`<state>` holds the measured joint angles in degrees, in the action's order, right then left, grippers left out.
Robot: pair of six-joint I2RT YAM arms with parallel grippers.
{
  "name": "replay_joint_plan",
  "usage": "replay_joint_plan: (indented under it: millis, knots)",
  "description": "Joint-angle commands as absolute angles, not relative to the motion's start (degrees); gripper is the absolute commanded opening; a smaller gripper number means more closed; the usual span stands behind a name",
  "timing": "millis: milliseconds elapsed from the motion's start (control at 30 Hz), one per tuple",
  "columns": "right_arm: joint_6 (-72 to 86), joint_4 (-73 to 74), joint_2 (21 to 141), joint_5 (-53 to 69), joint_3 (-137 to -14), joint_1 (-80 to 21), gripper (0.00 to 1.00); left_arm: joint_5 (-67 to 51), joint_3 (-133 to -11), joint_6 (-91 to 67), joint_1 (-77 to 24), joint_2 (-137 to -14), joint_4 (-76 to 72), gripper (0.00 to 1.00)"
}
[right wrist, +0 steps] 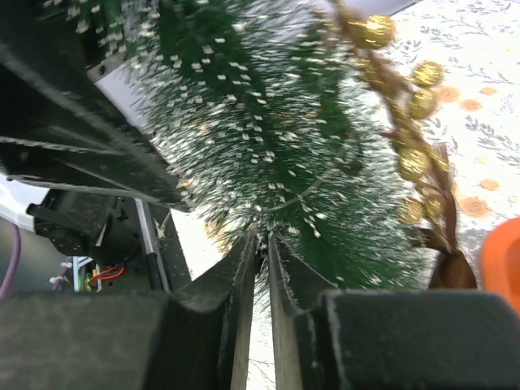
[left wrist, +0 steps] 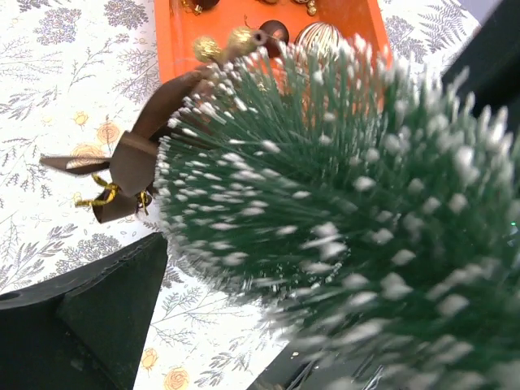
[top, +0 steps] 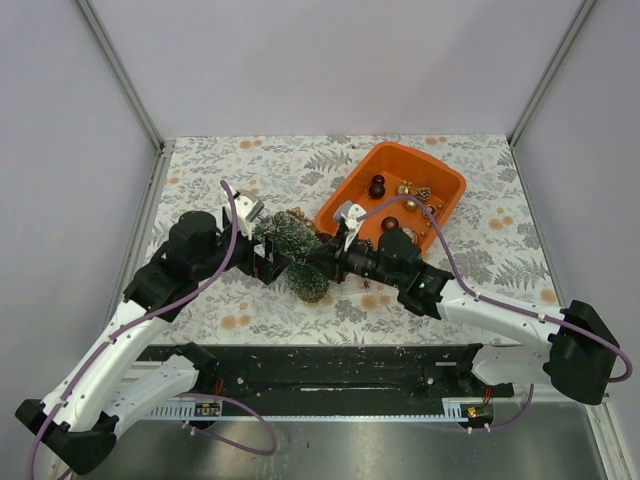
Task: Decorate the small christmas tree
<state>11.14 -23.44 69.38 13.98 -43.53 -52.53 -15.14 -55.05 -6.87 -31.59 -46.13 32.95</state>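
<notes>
1. In the top view, the small christmas tree (top: 295,252) lies tipped over at table centre, above the leaf-printed cloth (top: 480,270).
2. The orange tub (top: 418,157) sits at the tree's 2 o'clock and holds round brown and gold baubles (top: 378,186).
3. The left gripper (top: 270,262) flanks the tree at 9 o'clock, jaws released wide around the bristles. The right gripper (right wrist: 262,244) enters from 3 o'clock.
4. The tree is a frosted, dark green bottle-brush cone. A brown ribbon garland (left wrist: 134,162) with gold beads drapes it.
5. Only the right wrist view shows that gripper's jaws clenched to a narrow slit, tips buried in bristles. We cannot tell what they pinch.
</notes>
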Motion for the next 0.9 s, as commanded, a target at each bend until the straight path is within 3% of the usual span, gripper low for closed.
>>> replay_joint_plan:
  millis: [0,433,500,700,767,867]
  knots:
    - [8.96,-27.86,68.12,5.90,-42.89,-58.88,0.17,-13.89,-58.01,-9.58,-31.38,-46.23,28.39,0.98]
    - [1.06,-28.47,70.21,-19.66,-44.03,-74.96,0.04,-20.03,-56.16,-7.82,-31.20,-47.02,24.70,0.85]
    - [-1.74,-30.05,72.06,-26.07,-44.73,-78.30,0.04,-22.75,-55.46,-6.60,-31.29,-46.67,24.00,0.77]
    - [-3.87,-29.53,75.24,-37.26,-46.50,-82.44,0.09,-33.12,-53.44,1.04,-31.20,-45.88,23.99,0.32]
    - [-3.95,-29.71,73.92,-39.19,-45.88,-82.79,0.12,-34.97,-53.35,4.03,-31.29,-45.44,24.96,0.28]
    - [-4.30,-27.78,70.41,-40.17,-44.92,-82.79,0.25,-36.65,-53.44,9.65,-31.29,-45.53,26.89,0.25]
